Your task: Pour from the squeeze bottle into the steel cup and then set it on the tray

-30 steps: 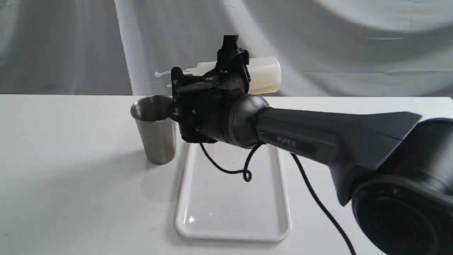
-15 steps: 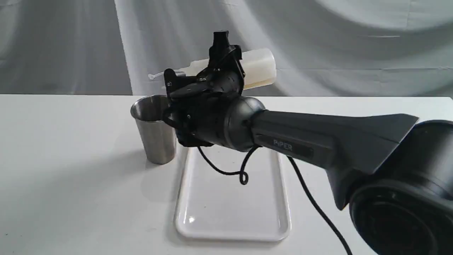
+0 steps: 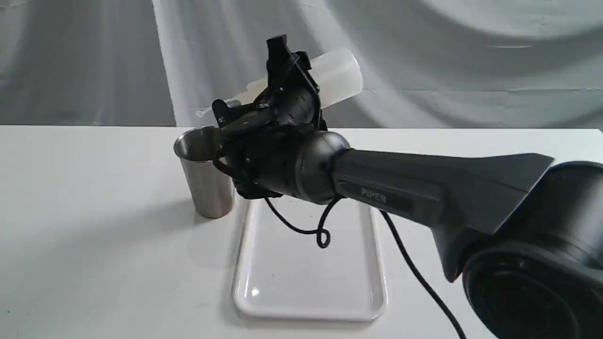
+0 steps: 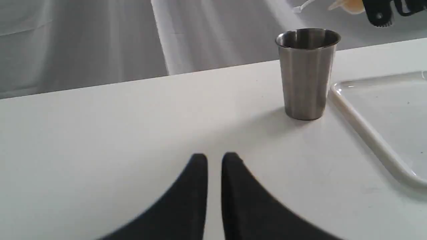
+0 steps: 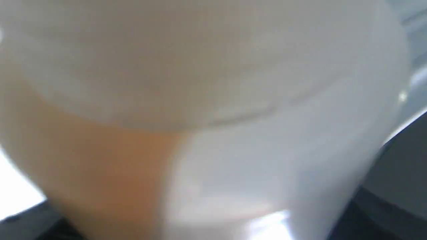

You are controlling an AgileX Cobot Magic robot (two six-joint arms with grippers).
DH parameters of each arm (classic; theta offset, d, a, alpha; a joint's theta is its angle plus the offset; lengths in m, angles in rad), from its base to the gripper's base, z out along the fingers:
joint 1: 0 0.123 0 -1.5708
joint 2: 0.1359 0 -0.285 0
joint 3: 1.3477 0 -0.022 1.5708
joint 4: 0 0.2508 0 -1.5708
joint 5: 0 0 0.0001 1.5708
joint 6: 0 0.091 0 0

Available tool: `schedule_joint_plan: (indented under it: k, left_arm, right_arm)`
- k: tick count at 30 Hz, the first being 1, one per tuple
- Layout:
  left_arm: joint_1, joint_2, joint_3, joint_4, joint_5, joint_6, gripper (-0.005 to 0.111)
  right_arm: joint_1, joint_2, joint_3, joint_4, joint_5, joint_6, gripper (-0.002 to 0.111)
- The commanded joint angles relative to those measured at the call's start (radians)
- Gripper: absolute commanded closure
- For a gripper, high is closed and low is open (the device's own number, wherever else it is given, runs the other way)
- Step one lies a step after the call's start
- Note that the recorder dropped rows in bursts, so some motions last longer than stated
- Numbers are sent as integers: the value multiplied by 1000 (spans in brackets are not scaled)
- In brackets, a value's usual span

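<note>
My right gripper (image 3: 288, 70) is shut on the squeeze bottle (image 3: 337, 75), a whitish translucent cylinder held in the air. It is tilted with its base up to the right and its thin nozzle (image 3: 203, 113) pointing down-left, just above the far rim of the steel cup (image 3: 207, 179). The bottle (image 5: 200, 100) fills the right wrist view, amber liquid showing on one side. The cup stands upright on the table, just left of the white tray (image 3: 306, 282). In the left wrist view my left gripper (image 4: 215, 159) hovers well above the table with its fingers nearly together, well short of the cup (image 4: 306, 73).
The right arm's forearm and a looping black cable (image 3: 306, 226) hang over the far half of the tray. The tray's rim (image 4: 360, 123) lies close beside the cup. A grey draped cloth forms the backdrop behind the white table (image 3: 94, 212).
The right gripper has rolled the bottle further over: its base rose, its nozzle dipped toward the cup, and the wrist shifted slightly left. The cup and tray stayed put.
</note>
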Motion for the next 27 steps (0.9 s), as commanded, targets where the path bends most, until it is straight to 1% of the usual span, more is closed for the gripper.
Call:
schedule_joint_plan:
  k: [1, 10, 27]
  left_arm:
    - [-3, -5, 4, 1, -7, -2, 98]
    - [-3, -5, 4, 1, -7, -2, 98]
    - [-3, -5, 4, 1, -7, -2, 98]
  right_arm:
    - [2, -16, -9, -60, 16, -4, 73]
    - [2, -16, -9, -83, 16, -77, 73]
    - [2, -16, -9, -129, 14, -84, 73]
